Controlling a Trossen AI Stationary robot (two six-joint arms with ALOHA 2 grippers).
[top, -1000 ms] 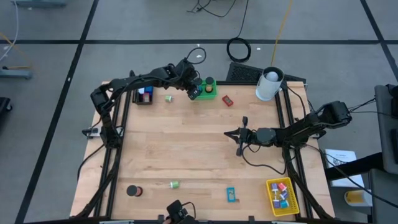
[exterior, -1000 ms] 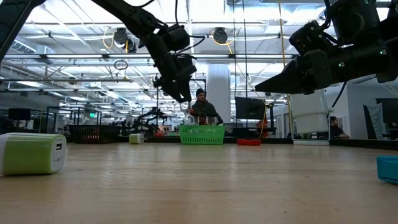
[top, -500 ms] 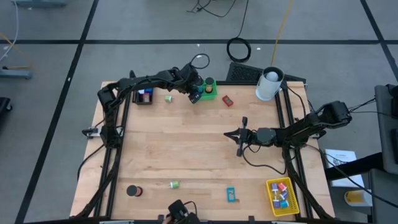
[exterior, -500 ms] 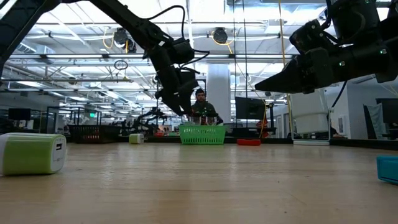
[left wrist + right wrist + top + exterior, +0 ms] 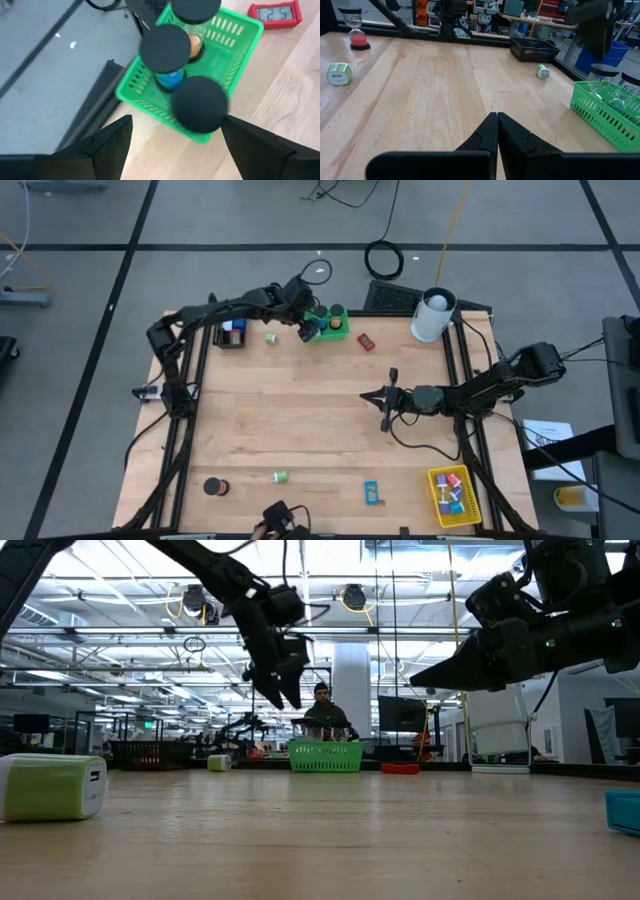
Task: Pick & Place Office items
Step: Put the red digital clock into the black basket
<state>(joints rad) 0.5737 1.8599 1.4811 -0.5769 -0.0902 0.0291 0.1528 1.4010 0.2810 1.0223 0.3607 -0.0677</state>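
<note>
The left gripper point(image 5: 303, 326) hangs over the near-left corner of the green bin point(image 5: 338, 332), in the upper middle of the high view. Its two dark fingers point(image 5: 107, 147) are spread wide apart and hold nothing. In the left wrist view the green bin point(image 5: 235, 37) sits between and just past the fingers, and inside it stand things with round black tops point(image 5: 165, 48), one blue below and one orange below.

The right gripper point(image 5: 386, 397) hangs over the bare wood at the middle right of the high view. Its fingers point(image 5: 492, 131) are pressed together and hold nothing.

The office items are spread around the table point(image 5: 300, 420). A red block point(image 5: 366, 341) lies just right of the green bin. A small green piece point(image 5: 271, 337) lies between the green bin and the black bin point(image 5: 231, 334) at the upper left, and the black bin holds blue and red things. Near the bottom edge there is an hourglass with black ends point(image 5: 213, 487) at the left, a second green piece point(image 5: 281, 476) to its right, and a cyan clip point(image 5: 372, 493) further right. The yellow bin point(image 5: 453, 494) at the lower right holds many small coloured pieces.

A big white cylinder point(image 5: 433, 315) stands at the upper right corner of the table. In the low view a person point(image 5: 324, 712) shows far behind the green bin
</note>
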